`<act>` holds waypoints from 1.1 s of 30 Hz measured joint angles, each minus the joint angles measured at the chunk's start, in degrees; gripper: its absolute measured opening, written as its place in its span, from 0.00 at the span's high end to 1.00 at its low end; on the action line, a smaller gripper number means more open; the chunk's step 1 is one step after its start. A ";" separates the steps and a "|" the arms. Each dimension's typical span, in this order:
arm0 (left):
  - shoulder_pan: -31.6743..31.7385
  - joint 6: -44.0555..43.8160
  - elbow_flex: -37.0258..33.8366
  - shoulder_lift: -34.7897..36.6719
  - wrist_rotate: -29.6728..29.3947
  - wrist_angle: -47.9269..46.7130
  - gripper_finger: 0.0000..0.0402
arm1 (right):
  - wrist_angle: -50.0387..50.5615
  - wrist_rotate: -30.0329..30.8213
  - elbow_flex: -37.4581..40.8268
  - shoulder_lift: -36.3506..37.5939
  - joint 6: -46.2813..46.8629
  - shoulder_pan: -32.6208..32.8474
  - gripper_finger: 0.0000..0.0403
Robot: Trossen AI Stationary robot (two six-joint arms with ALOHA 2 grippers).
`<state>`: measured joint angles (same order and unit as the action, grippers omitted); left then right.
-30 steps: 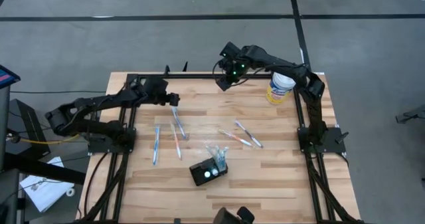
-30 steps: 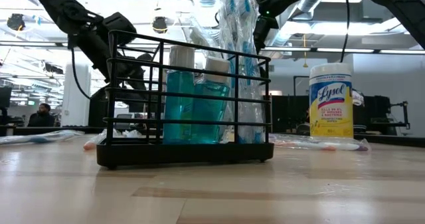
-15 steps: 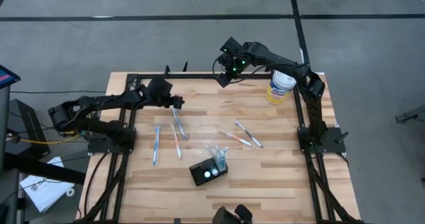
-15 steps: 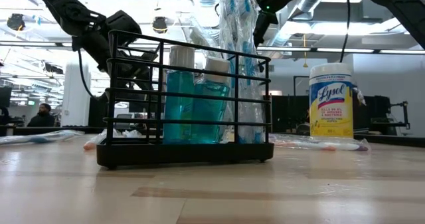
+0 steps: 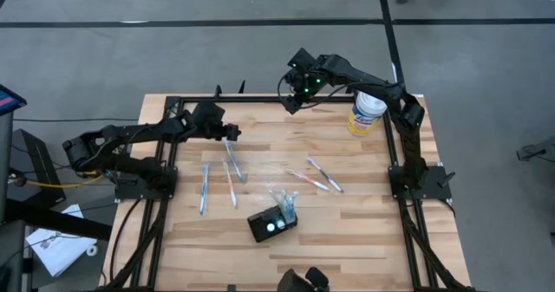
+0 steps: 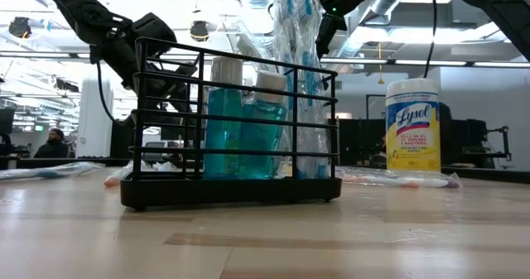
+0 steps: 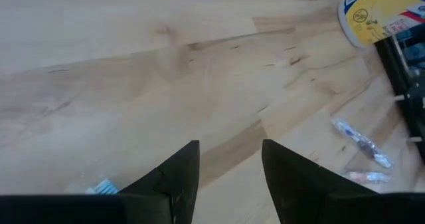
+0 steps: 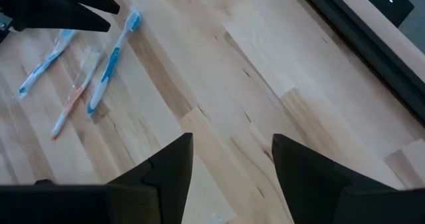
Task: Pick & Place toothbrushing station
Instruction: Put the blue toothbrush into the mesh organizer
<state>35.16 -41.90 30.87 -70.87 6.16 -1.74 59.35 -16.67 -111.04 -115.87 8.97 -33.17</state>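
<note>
Black wire toothbrushing station (image 5: 271, 223) on pale wooden bench (image 5: 347, 249); left gripper (image 5: 232, 133), right gripper (image 5: 291, 102) hover, fingers apart, empty.

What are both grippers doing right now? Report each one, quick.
Left gripper: open, holding nothing, above the table near the loose toothbrushes.
Right gripper: open, holding nothing, at the table's far edge.

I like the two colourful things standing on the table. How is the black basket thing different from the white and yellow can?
The black wire holder is an open cage: you can see blue bottles and toothbrushes inside. The Lysol canister is closed and solid, with a white lid. The holder is long and boxy; the canister is round. The holder sits near the table's front edge, the canister at the far right corner. Both stand upright on the wooden table.
</note>
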 joint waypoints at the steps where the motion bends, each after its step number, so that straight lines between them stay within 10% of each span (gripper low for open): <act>1: -0.23 -0.14 0.00 0.00 0.06 0.10 0.60 | 0.00 0.00 0.00 0.00 0.02 0.00 0.51; 33: -1.41 -3.79 0.07 -3.03 4.61 0.97 0.59 | 0.18 -1.55 0.00 0.00 -1.44 0.13 0.50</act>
<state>33.75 -45.69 30.94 -73.90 10.76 -0.77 59.53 -18.22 -111.04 -115.87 7.53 -33.04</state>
